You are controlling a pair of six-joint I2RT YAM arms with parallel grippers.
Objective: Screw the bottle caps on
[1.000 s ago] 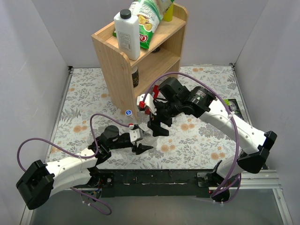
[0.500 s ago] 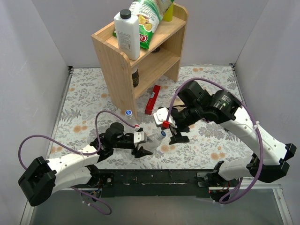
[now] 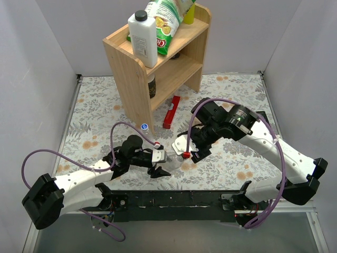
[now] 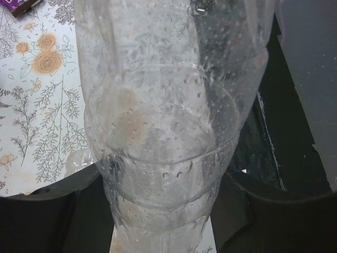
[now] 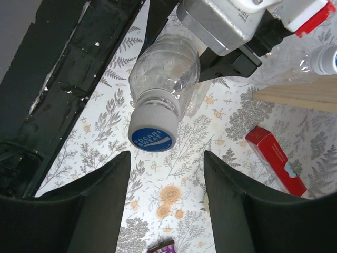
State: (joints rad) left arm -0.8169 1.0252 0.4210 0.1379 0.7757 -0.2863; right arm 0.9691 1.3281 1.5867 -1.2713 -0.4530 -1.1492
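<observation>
The flowered tabletop (image 3: 95, 105) carries a wooden shelf (image 3: 131, 74) at its far side, and on top of the shelf stand a white jug (image 3: 143, 39) and a green snack bag (image 3: 167, 23). Near the front edge of the tabletop the two arms meet. The left gripper (image 3: 158, 167) is pressed on the body of a clear bottle (image 3: 172, 162); in the left wrist view its dark fingers (image 4: 47, 221) are seen on both sides of the wet plastic. The bottle is tilted, with the neck pointing toward the right gripper (image 5: 166, 158), whose fingers are partly open and touch nothing. A red box (image 3: 171, 112) lies flat on the tabletop beside the foot of the shelf. A second bottle (image 3: 144, 127) with a blue top is also near this foot. The blue cap (image 5: 152, 138) sits on the neck of the held bottle, just in front of the partly open fingers; how tight it is, I cannot tell
</observation>
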